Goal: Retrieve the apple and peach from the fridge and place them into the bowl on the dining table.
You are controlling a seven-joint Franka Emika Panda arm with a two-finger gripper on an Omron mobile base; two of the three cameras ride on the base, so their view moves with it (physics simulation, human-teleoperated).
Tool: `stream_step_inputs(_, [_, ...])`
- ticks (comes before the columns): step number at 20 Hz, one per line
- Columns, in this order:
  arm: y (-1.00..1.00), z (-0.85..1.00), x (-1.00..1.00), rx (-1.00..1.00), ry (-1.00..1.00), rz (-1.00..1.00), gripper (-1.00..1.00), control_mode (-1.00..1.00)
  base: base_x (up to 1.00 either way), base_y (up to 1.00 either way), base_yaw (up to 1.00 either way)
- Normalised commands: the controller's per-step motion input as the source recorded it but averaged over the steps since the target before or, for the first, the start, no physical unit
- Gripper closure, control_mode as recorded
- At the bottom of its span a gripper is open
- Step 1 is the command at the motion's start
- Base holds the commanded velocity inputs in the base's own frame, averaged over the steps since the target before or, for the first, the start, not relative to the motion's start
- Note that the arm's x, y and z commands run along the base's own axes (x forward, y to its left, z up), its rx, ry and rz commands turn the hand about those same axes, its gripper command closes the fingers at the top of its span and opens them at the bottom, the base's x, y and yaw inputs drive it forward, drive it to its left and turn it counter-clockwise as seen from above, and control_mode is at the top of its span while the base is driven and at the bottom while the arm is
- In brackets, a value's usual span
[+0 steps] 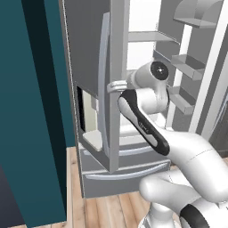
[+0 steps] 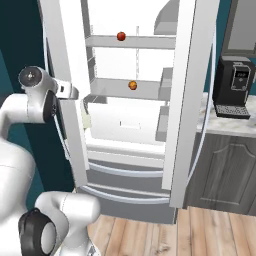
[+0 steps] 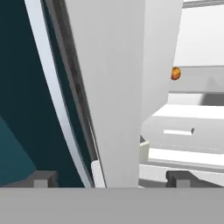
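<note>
Two fruits, both uncollected on shelves inside the fridge (image 2: pixel 131 165). Fridge: tall, grey metallic, white inside, both upper doors swung open, two lower drawers shut.

Apple (image 2: pixel 121 36): small, round, red; sits on the upper shelf.

Peach (image 2: pixel 132 85): small, round, orange with brownish shading; sits on the shelf below, slightly right of the apple; also glimpsed past the door edge in the hand view.

Gripper (image 3: pixel 111 178): at the left door's edge, jaws spread wide with one fingertip on either side of the door's edge, holding nothing.

Progress, as judged: access to the fruit is gained; neither fruit is grasped. Remaining: reach in, take each fruit, carry both to the bowl on the dining table.
</note>
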Motion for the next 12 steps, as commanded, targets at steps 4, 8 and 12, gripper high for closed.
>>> stream_step_inputs(4, [-0.15, 0.0, 0.01, 0.1, -0.02, -0.24, -1.0, -1.0, 0.0, 0.0, 0.0])
stream_step_inputs(8, [-0.31, 0.0, 0.01, 0.44, 0.0, -0.42, -1.0, -1.0, 0.0, 0.0, 0.0])
stream_step_inputs(12, [-0.3, 0.0, 0.0, 0.55, 0.01, -0.4, -1.0, -1.0, 0.0, 0.0, 0.0])
